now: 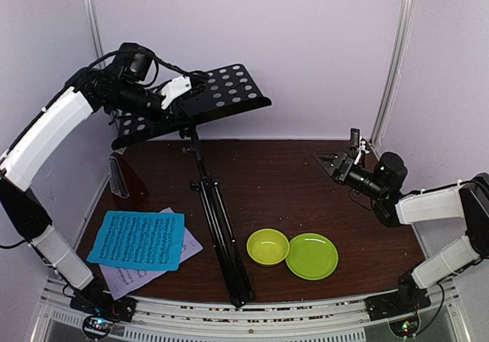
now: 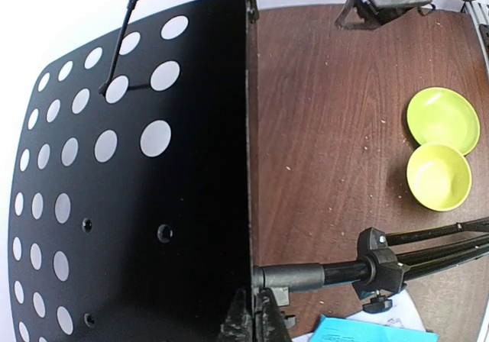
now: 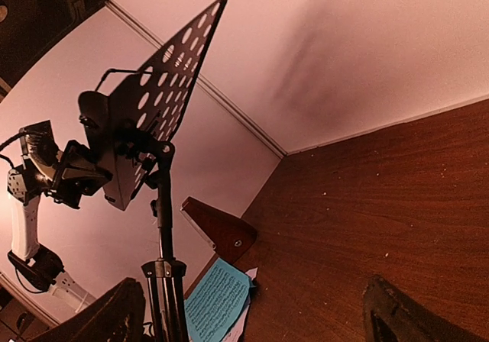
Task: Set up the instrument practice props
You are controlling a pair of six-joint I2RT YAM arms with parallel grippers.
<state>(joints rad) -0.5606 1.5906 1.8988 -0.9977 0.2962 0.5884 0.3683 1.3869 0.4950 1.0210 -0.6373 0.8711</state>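
Music stand (image 1: 225, 90) sits closest to the overhead camera: black perforated desk raised high at back left and lying tilted, closer to flat than upright, on an upright pole. Its legs reach down to the front edge of the table (image 1: 306, 197) and look bunched close together, so footing is probably narrow. Left gripper (image 2: 252, 323) is up at the desk's lower lip, fingers pressed together with the lip pinched between them, right next to where the pole joins. Step in hand reads as setting the desk angle. To do it well: hold the pinch firm on the lip, swing the desk about its joint on the pole rather than pushing sideways, and go slow, since a side load on a stand this narrow could tip it. Stop once the lip is low enough to carry paper. Blue sheet (image 1: 137, 240) lies flat at front left on top of the pale sheet (image 1: 130, 279), both left of the stand's legs and not yet on the desk. Green plate (image 1: 312, 256) and yellow-green bowl (image 1: 267, 246) touch at front centre-right, out of the way. Brown metronome (image 1: 122, 175) stands at back left under the desk. Right gripper (image 1: 327, 161) hovers at mid right, fingers spread, holding nothing, well apart from the stand.
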